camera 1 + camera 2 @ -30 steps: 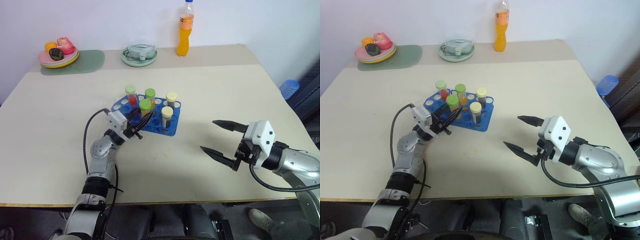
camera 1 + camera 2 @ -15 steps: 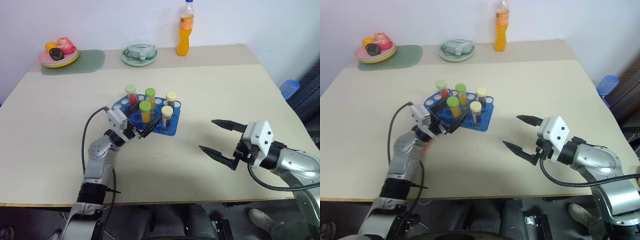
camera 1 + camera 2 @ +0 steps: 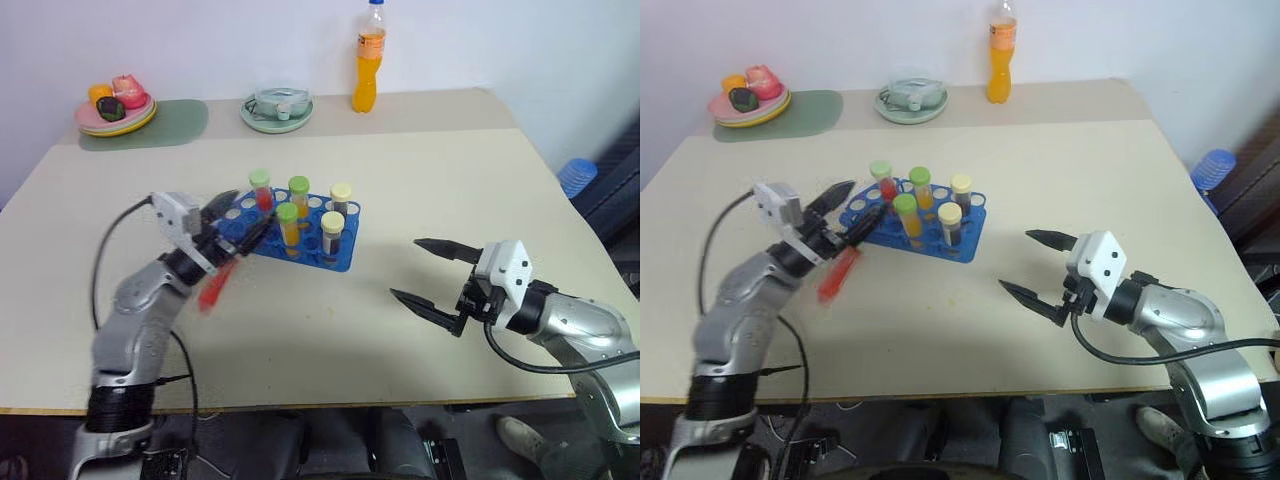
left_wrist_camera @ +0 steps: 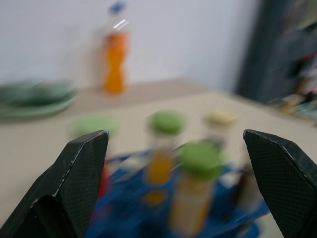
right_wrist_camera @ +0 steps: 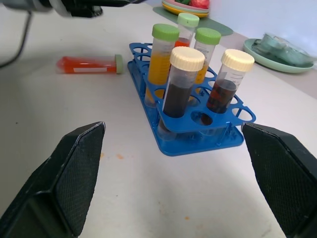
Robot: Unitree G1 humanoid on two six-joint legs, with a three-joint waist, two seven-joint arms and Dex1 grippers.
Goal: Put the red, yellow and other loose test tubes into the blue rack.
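Five tubes [image 5: 177,84] stand in the rack [image 3: 340,258] at mid-table: three green-capped, two cream-capped. One red tube [image 5: 89,64] lies loose on the table just beside the rack, so one placement seems left. The left gripper [image 3: 238,212] hovers above it, spread and empty; the right gripper [image 3: 432,272] is spread too, well apart.

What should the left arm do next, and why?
Probably lower the open left tool onto the red tube and close on it. That tube lies flat on the table beside the blue rack, while five others stand in the rack's holes.
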